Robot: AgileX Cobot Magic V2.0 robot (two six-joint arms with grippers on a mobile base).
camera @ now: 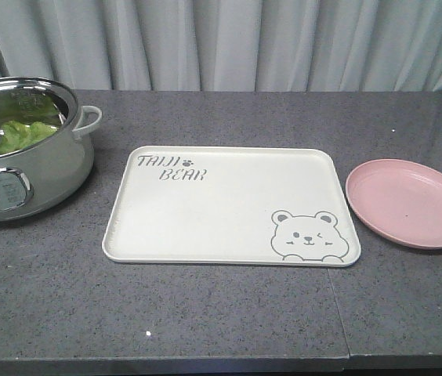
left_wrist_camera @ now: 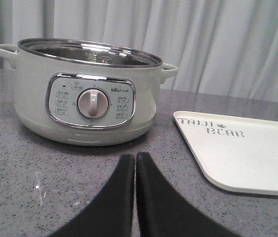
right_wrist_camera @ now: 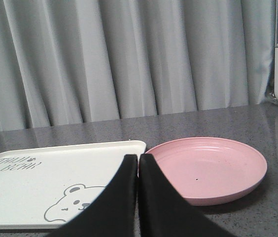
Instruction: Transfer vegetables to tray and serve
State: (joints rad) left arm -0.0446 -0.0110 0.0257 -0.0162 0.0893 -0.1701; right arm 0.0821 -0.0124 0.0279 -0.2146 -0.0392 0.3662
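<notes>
- Bright green, crinkled lettuce [camera: 19,135] lies inside the pale green pot [camera: 56,168], left of the tray.
- The cream tray [camera: 221,211], printed with a winking bear, sits just beside a pink plate [camera: 409,204].
- My left gripper [left_wrist_camera: 135,157] faces the pot, pressed closed on nothing.
- My right gripper [right_wrist_camera: 138,158], likewise closed, points between tray and plate.

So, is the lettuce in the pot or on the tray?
In the pot: green lettuce shows inside its rim; the tray holds nothing.

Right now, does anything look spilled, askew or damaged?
Nothing stands out. The lettuce sits in the pot; tray and plate lie flat and empty. Only small white specks mark the table.
</notes>
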